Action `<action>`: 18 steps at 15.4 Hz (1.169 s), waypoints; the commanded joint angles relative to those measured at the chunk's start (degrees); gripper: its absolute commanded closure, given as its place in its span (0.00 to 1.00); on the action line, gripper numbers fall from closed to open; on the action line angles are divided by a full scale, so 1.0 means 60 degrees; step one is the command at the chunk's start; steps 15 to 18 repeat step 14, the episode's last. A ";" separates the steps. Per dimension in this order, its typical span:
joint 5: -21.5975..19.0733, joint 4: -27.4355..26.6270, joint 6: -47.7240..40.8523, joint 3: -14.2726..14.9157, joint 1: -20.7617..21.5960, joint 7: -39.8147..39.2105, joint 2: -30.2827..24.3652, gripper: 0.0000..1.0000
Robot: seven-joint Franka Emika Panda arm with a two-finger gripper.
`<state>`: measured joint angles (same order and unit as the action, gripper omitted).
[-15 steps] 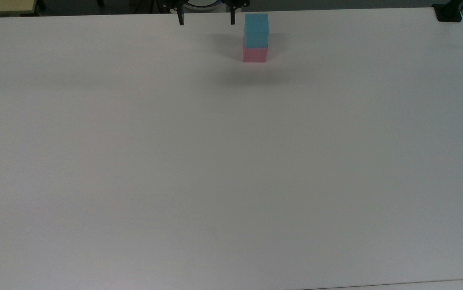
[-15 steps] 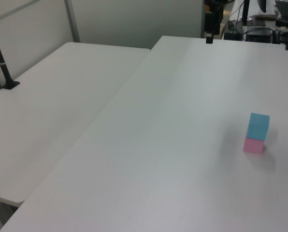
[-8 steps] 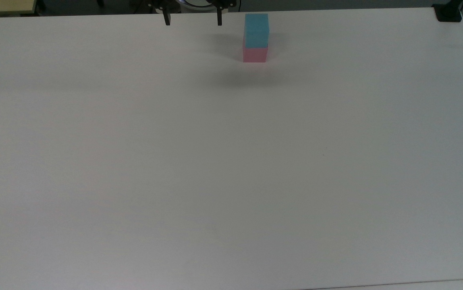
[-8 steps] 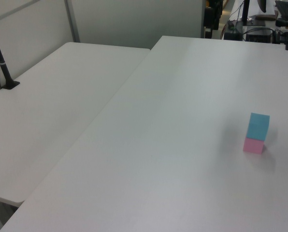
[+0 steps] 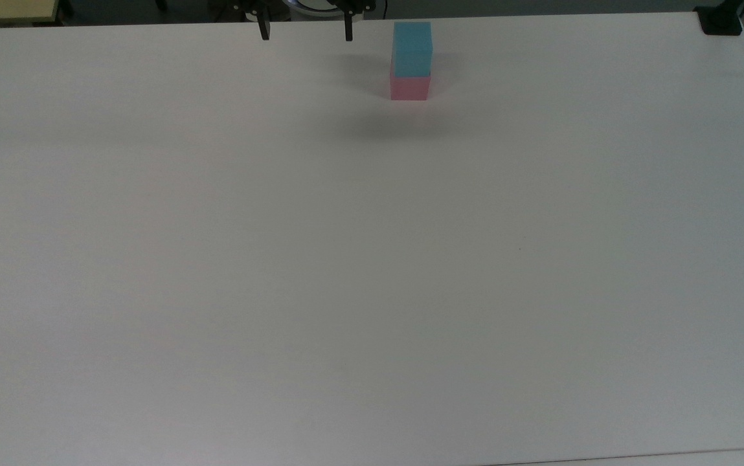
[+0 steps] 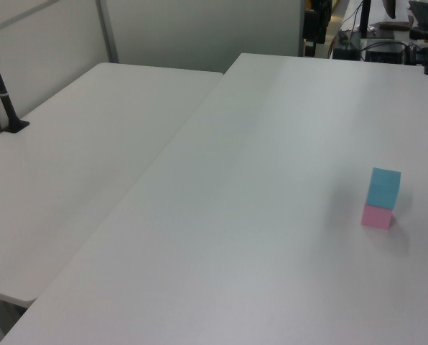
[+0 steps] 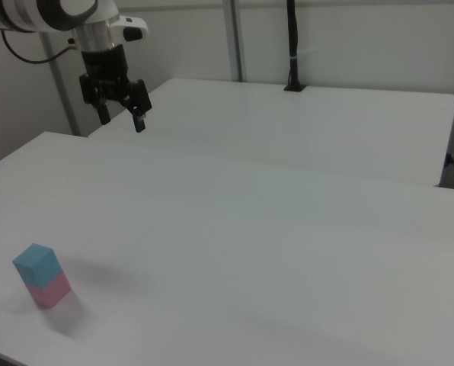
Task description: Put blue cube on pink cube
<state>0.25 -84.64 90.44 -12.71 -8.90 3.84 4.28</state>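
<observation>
The blue cube rests squarely on top of the pink cube, forming a two-cube stack near the far edge of the white table. In the left view the blue cube tops the pink cube at the left view's right. In the right view the blue cube and pink cube stand at the lower left. My gripper hangs open and empty, high above the table, to the top view's left of the stack; in the right view the gripper is at the upper left.
A second white table adjoins on the left view's left, with a black pole mount at its edge. A black clamp sits at the top view's upper right corner. Cables and equipment lie beyond the far end.
The open gripper has drifted toward the top view's left and slightly up, away from the stack. The cubes have not moved.
</observation>
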 commanded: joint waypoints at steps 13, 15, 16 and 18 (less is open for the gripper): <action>0.0164 -0.0278 0.0103 0.2641 0.2549 -0.0040 -0.0230 0.00; 0.0164 -0.0278 0.0089 0.2907 0.2799 -0.0040 -0.0230 0.00; 0.0164 -0.0278 0.0089 0.2907 0.2799 -0.0040 -0.0230 0.00; 0.0164 -0.0278 0.0089 0.2907 0.2799 -0.0040 -0.0230 0.00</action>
